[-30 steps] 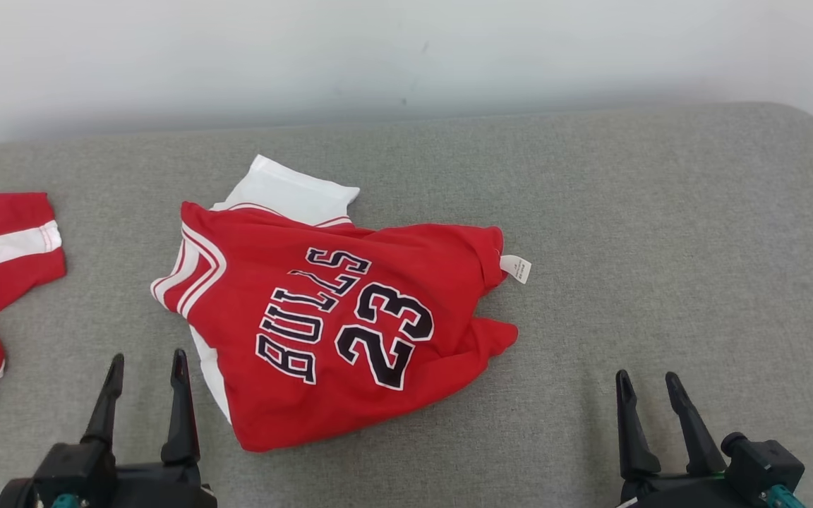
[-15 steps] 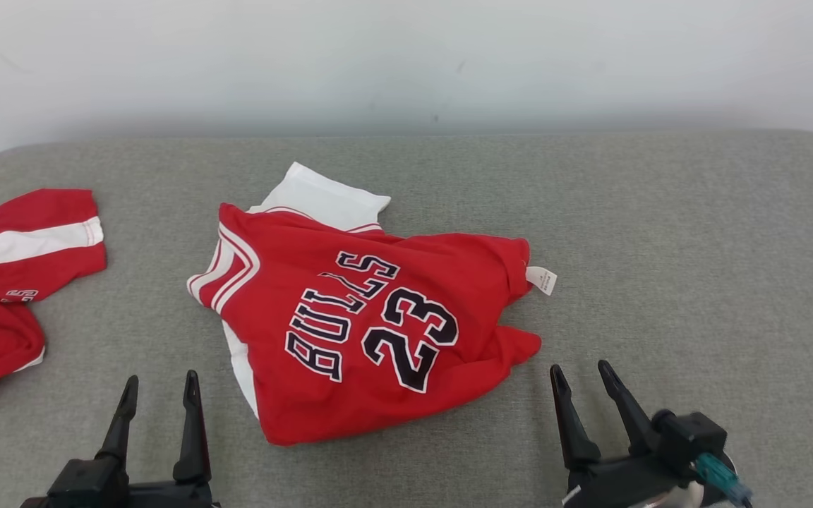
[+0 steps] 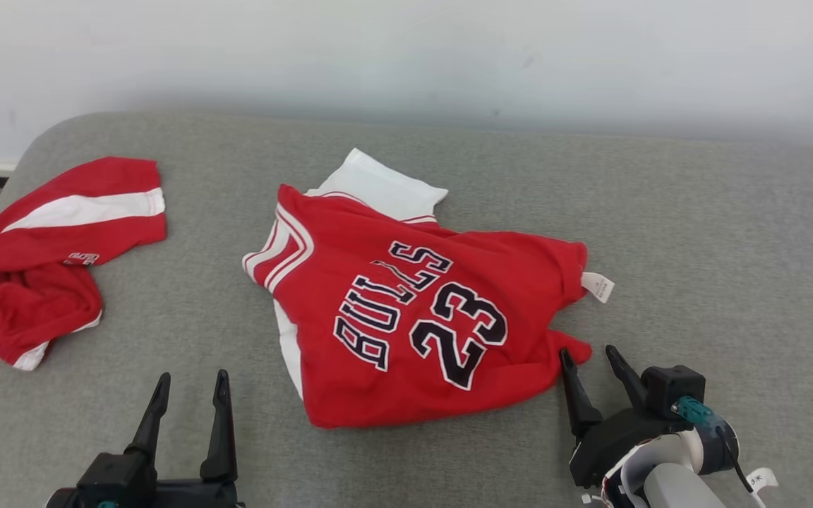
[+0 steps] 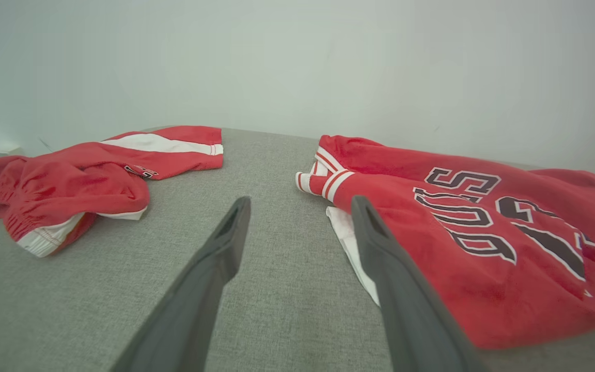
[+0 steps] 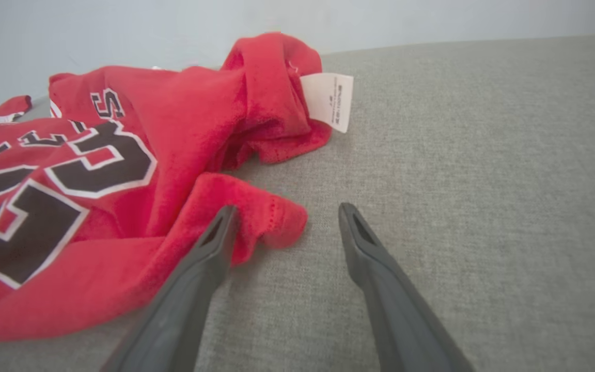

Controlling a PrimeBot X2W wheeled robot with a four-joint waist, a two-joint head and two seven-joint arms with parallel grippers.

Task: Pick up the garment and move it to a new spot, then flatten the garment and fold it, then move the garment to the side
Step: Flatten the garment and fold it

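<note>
Bulls jersey (image 3: pixel 413 310) is lying rumpled on the grey cushion (image 3: pixel 696 233)
Right gripper (image 3: pixel 587 351) is hovering spread wide at its corner, left gripper (image 3: pixel 193 375) is gaping empty too.

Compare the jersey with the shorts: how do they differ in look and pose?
The jersey carries large dark lettering, BULLS 23; the shorts show a broad white stripe and only a small mark. The jersey lies mid-surface, spread fairly flat; the shorts lie near the left edge, bunched at one end. The jersey covers more of the surface than the shorts. Both are red with white trim and rest on the grey surface.
</note>
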